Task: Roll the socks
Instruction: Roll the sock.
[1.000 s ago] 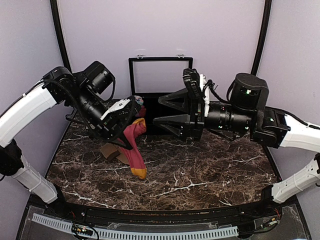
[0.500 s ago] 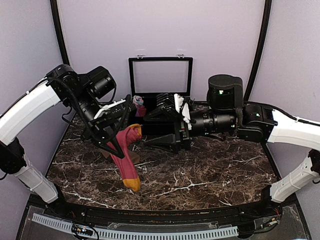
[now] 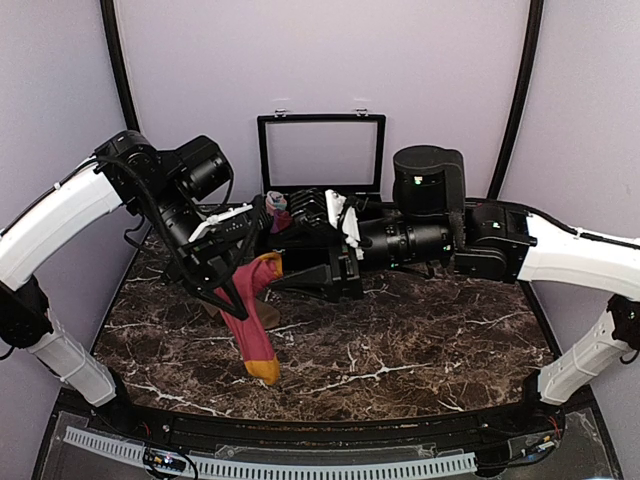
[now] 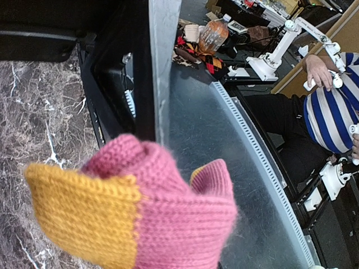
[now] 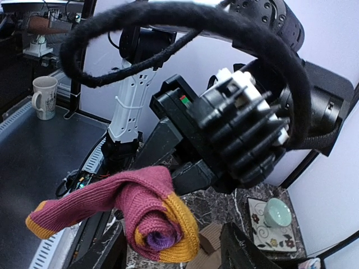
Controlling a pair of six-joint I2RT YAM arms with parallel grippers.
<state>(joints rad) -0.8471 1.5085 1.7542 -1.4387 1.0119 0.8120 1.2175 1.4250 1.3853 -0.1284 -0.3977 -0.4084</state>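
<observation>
My left gripper (image 3: 243,268) is shut on the red-maroon sock (image 3: 252,315), which hangs from it with its orange toe (image 3: 264,370) well above the table. In the left wrist view the sock (image 4: 140,213) fills the bottom of the picture and hides the fingers. The top end is wound into a roll (image 5: 160,224) with an orange band and a purple middle. My right gripper (image 3: 287,255) is open, its fingers either side of that roll, apart from it. The tan-brown sock (image 3: 214,306) lies flat on the table below the left gripper.
A black box (image 3: 320,240) with its lid up stands at the back of the marble table (image 3: 420,340), behind both grippers. A pink and light-blue bundle (image 3: 278,214) sits in the box. The two wrists are close together over the table's left middle.
My right arm has swung left to the sock's rolled top and its jaws have narrowed a little. The left gripper has shifted slightly at about the same height, and the sock hangs much as before.
</observation>
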